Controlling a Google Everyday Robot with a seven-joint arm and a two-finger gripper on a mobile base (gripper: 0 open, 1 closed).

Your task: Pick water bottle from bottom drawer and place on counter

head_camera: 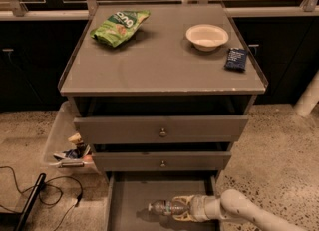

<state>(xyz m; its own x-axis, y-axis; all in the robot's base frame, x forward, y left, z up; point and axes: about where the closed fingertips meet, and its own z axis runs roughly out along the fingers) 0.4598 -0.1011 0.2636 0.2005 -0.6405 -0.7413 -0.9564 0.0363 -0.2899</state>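
The water bottle (162, 207) is held on its side above the floor of the open bottom drawer (127, 195), cap pointing left. My gripper (180, 208) reaches in from the lower right and its tan fingers are closed around the bottle's right end. A shadow shows under the bottle. The counter (159, 65) is the grey top of the cabinet, well above the gripper.
On the counter lie a green snack bag (118, 26), a white bowl (207, 36) and a dark blue packet (236, 58). Two knobbed drawers (162, 129) stick out above the bottom drawer. A bin with clutter (65, 145) and black cables (30, 195) are on the left.
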